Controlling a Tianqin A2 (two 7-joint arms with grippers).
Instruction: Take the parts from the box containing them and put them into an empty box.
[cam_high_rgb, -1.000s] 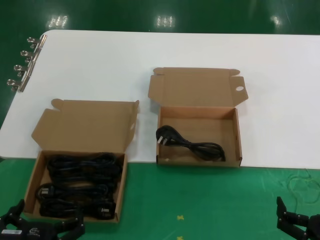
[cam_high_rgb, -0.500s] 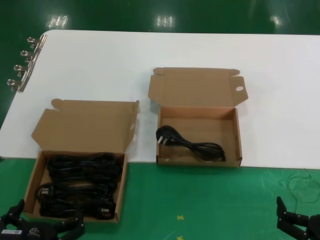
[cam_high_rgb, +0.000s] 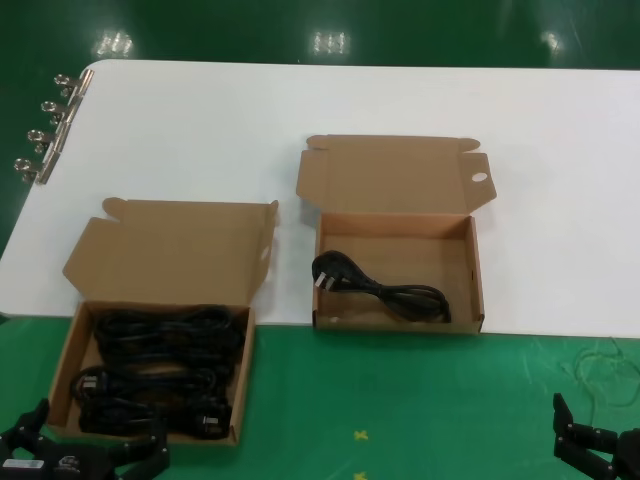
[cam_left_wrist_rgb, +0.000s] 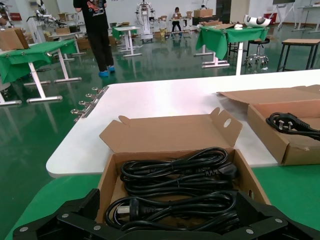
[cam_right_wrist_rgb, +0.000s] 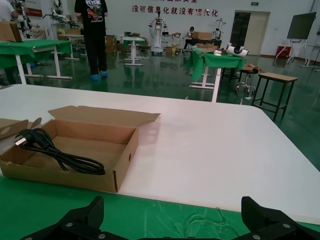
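From here the only lettering worth reading is the line of red Chinese characters (cam_right_wrist_rgb: 175, 10) along the white back wall, seen in the right wrist view. The characters are plain strokes on the wall itself, though too far off to make out each one with certainty. A small green sign (cam_right_wrist_rgb: 255, 4) sits over the doorway beside it, its wording too small to read. The man in the black T-shirt (cam_right_wrist_rgb: 94, 15) has a pale print (cam_right_wrist_rgb: 94, 4) on his back, also illegible.
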